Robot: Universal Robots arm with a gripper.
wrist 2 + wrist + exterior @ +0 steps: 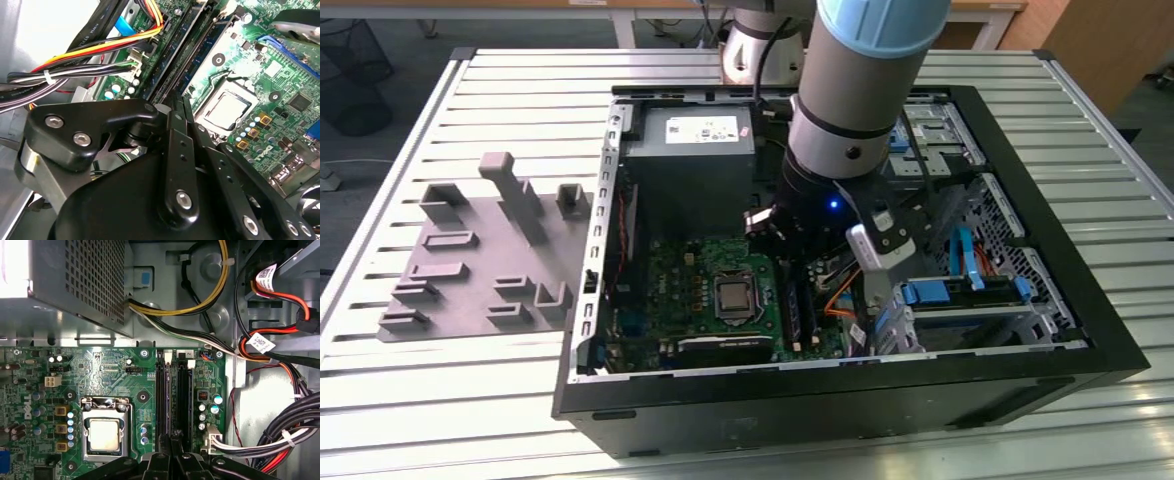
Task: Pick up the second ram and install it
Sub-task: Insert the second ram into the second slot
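Inside open PC case on slatted table: gripper low over motherboard, directly above RAM slots beside CPU socket. Fingers pressed together edge-on along slot line; whether they pinch anything, cannot tell. Second ram: appears seated in slot under gripper tips, judging by first wrist view; not certain. Advice: keep push straight down, square to slot, w/ cable bundle clear of fingers. Grey fixture sits outside case.
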